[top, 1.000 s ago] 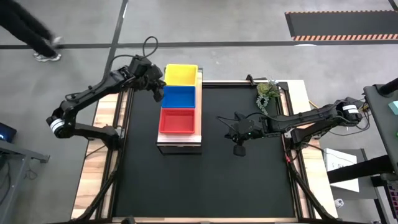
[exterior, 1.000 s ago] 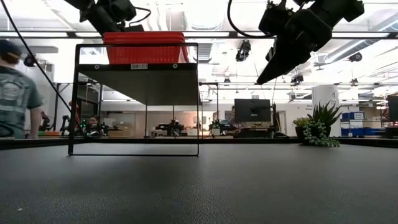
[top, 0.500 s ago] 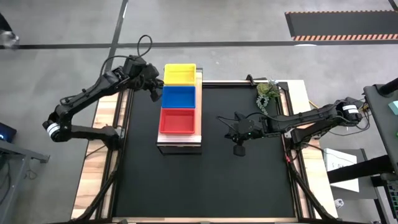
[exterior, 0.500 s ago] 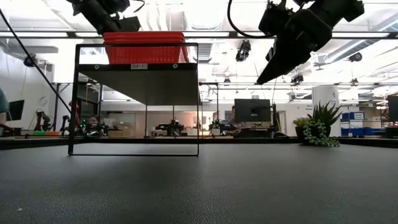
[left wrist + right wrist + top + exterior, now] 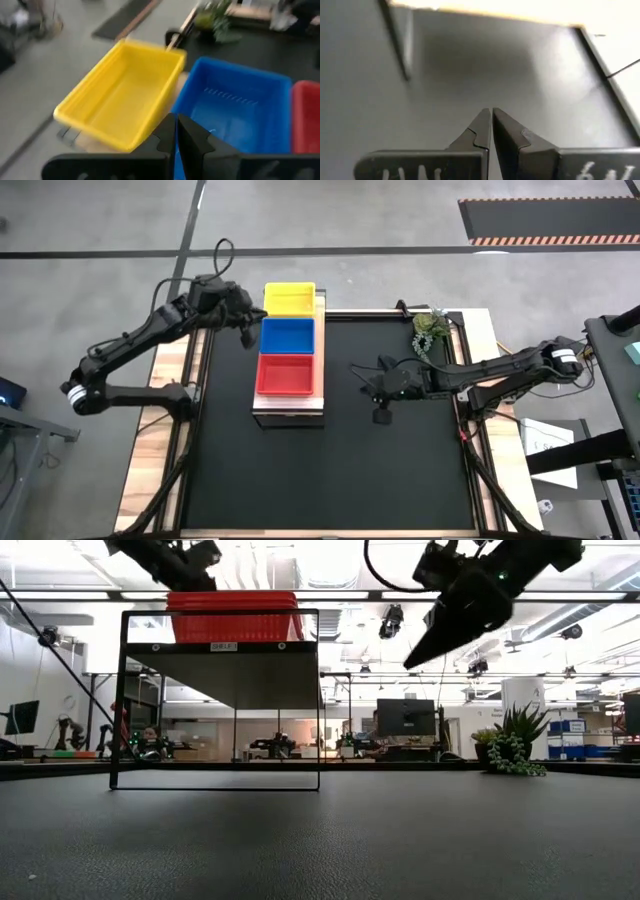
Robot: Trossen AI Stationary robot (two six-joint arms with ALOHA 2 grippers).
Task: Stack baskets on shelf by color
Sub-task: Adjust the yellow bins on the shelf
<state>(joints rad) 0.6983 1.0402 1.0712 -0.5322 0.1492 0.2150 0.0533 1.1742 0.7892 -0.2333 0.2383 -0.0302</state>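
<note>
Yellow (image 5: 289, 298), blue (image 5: 288, 336) and red (image 5: 287, 374) baskets sit in a row on the shelf's plank top (image 5: 288, 410), yellow farthest and red nearest. The low view shows the red basket (image 5: 233, 618) on the dark-framed shelf (image 5: 120, 700). My left gripper (image 5: 246, 332) hovers shut just left of the blue basket, and its wrist view looks down on the yellow (image 5: 122, 95) and blue (image 5: 235, 107) baskets past the shut fingers (image 5: 176, 131). My right gripper (image 5: 380, 416) hangs shut above the black tabletop, right of the shelf (image 5: 491, 122).
A small potted plant (image 5: 428, 330) stands at the table's far right corner and also shows in the low view (image 5: 510, 752). Wooden edges (image 5: 170, 410) border the black tabletop. Open black surface (image 5: 330, 480) stretches over the table's near half.
My left gripper has stayed just left of the baskets. My right gripper has shifted slightly toward the shelf. The baskets have stayed in place.
</note>
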